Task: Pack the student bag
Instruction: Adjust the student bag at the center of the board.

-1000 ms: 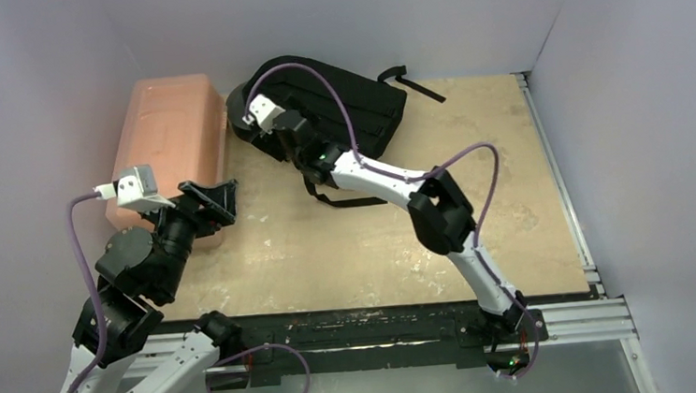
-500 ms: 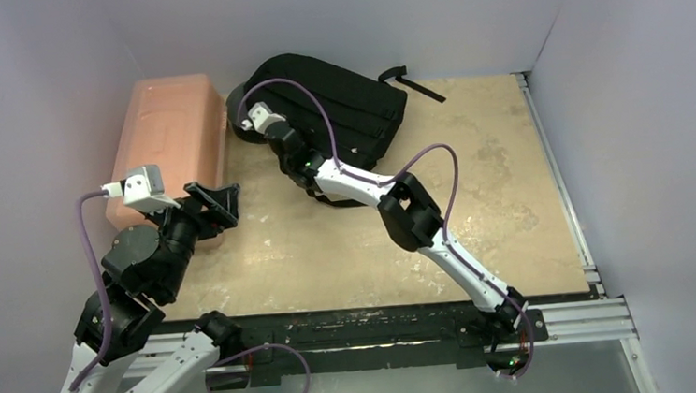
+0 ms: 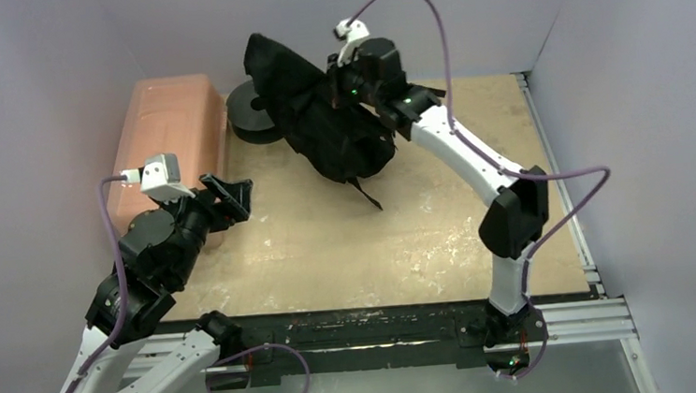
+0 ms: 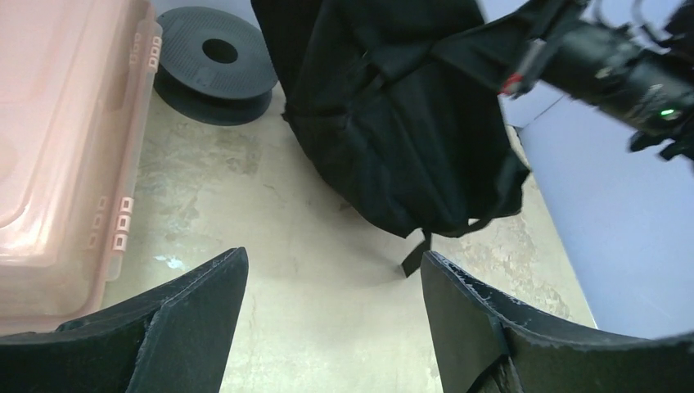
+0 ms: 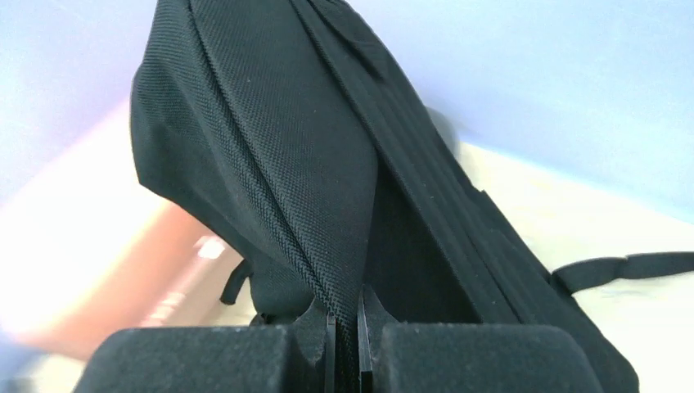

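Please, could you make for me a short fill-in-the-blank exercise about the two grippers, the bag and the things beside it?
1. The right gripper is ___ on a fold of the student bag.
2. The left gripper is ___ and holds nothing.
3. The black spool lies beside the ___ box.
Missing words: shut, open, pink.

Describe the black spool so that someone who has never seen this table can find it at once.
Find the big pink plastic box on the left side of the table. Just right of its far end, between it and the black backpack, the spool lies flat. Unlike the soft backpack, it is a rigid round disc with a hole in its centre.
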{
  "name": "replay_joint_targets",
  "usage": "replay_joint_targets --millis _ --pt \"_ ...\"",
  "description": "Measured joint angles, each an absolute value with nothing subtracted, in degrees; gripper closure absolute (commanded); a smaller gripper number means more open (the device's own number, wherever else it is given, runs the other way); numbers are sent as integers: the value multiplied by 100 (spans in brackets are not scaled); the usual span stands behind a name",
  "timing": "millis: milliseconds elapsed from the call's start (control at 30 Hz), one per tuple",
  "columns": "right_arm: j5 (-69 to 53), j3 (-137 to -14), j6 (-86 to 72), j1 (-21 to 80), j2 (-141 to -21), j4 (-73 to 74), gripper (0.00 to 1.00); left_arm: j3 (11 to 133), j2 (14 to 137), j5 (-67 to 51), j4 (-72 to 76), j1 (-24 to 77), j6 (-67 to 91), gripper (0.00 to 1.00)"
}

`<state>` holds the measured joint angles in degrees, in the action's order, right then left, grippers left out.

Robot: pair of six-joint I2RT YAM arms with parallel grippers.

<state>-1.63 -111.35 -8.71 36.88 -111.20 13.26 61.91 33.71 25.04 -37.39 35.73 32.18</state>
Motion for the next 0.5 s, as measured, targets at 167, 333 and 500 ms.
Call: replay_joint_targets --millis 167,333,500 --pt "-1881 -10366 -2847 3015 -10368 637 100 6191 3483 2405 -3695 3573 3238 24" --pt "-3133 -9035 -4775 2451 -10075 -893 100 6191 3494 2381 -3688 3573 3240 24" --pt "-3760 -7253 -6125 1216 -9776 -2738 100 6191 3568 2318 -3651 3573 3242 24"
